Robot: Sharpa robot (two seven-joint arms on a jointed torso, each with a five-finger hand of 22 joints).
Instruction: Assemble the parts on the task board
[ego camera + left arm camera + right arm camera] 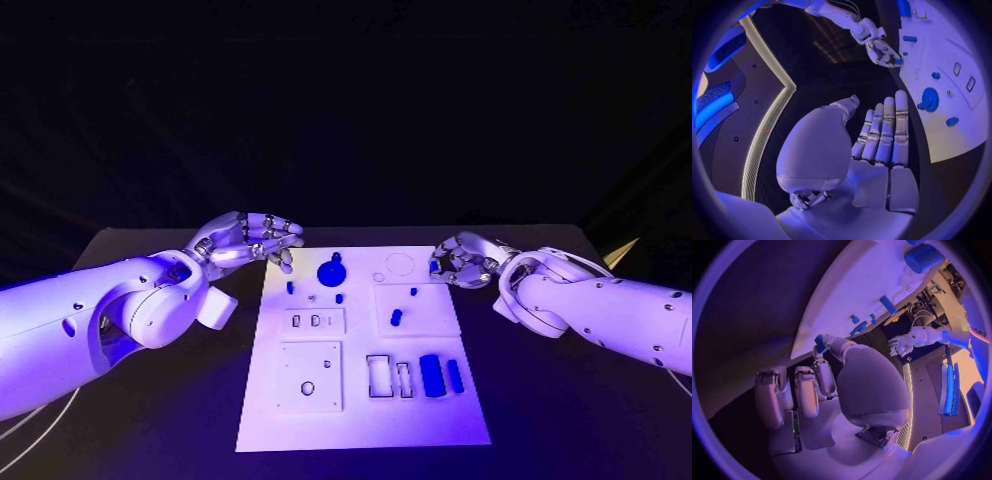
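Two robot hands were seen in the head view flanking the far end of the task board (361, 400) on the black surface (548, 400): the left robot hand (248, 240) hovered released at its far left corner, and the right robot hand (462, 260) at its far right edge. In the left wrist view, the round blue part (929, 99) lay just beyond the flat, outstretched fingers (900, 127). In the right wrist view, a small blue part (819, 342) was pinched at the fingertips, at the board's edge. A slip from so slight a pinch, or a misaligned insertion, was judged the main risk.
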